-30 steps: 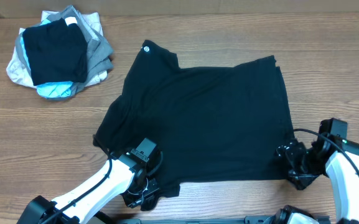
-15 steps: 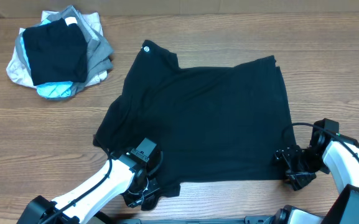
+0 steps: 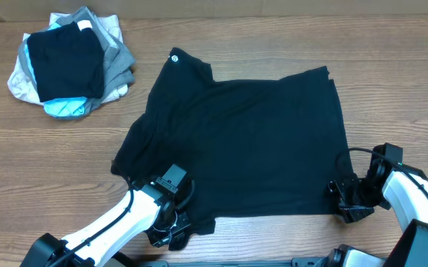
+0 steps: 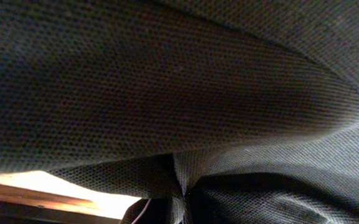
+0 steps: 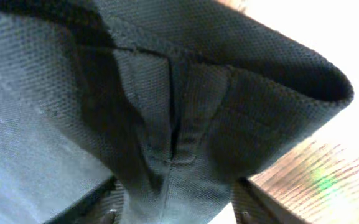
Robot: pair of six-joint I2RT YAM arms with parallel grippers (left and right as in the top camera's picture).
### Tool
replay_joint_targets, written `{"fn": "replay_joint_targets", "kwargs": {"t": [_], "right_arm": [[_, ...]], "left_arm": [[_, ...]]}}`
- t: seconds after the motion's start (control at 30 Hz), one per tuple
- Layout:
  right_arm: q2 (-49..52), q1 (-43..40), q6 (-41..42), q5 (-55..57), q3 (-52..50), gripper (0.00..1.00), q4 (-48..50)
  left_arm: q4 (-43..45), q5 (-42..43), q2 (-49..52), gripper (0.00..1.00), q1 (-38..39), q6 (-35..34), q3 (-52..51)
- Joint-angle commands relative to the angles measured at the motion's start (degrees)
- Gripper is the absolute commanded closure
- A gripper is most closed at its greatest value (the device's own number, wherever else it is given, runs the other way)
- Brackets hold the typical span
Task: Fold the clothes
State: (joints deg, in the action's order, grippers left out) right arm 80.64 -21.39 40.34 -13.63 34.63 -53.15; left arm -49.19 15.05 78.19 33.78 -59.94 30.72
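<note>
The shirt (image 3: pixel 243 141) lies spread flat on the table (image 3: pixel 43 163), to the right of the pile (image 3: pixel 69 63). The left gripper (image 3: pixel 170 228) is closed on its near left corner. The right gripper (image 3: pixel 346 200) has the near right hem between its fingers (image 5: pixel 107 208); whether it already pinches, I cannot tell.

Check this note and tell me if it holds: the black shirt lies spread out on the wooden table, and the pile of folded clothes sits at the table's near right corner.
One point is wrong. The pile of folded clothes sits at the far left corner, not the near right, as the overhead view shows. The rest stands: the black shirt lies spread out on the wooden table.
</note>
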Motion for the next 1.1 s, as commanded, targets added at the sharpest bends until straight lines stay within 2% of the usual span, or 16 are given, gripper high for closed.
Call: {"fn": "replay_joint_targets", "kwargs": {"t": [0.0,0.17,0.2,0.33,0.6,0.73,0.83,1.07], "right_arm": [[0.2,-0.1,1.8,-0.5,-1.0,0.6,0.3],[0.2,-0.1,2.0,-0.4,-1.0,0.93,0.1],[0.2,-0.1,2.2,-0.3,-0.9,0.96,-0.1],[0.1,-0.1,3.5,0.9,1.0,0.96,-3.0],[-0.1,-0.1,5.8,4.9,9.7,0.96,-13.5],[-0.1,-0.1,5.3,5.9,13.3,0.96,-14.3],[-0.1,-0.1,5.3,5.9,15.1,0.96,-14.0],[-0.1,-0.1,4.0,4.0,16.0,0.94,-7.8]], "left_arm": [[1.0,0.0,0.8,0.96,0.4,1.7,0.4],[1.0,-0.1,0.8,0.96,0.4,2.5,0.5],[0.9,0.0,0.8,0.96,0.4,3.5,0.9],[-4.0,-1.6,0.8,0.96,0.4,4.7,4.7],[-19.7,-8.2,0.8,0.96,0.5,4.7,14.5],[-20.4,-9.5,0.8,0.96,0.5,5.0,17.2],[-19.3,-10.5,0.8,0.96,0.5,7.6,19.7],[-16.9,-20.0,0.8,0.96,-0.1,8.3,26.3]]}}
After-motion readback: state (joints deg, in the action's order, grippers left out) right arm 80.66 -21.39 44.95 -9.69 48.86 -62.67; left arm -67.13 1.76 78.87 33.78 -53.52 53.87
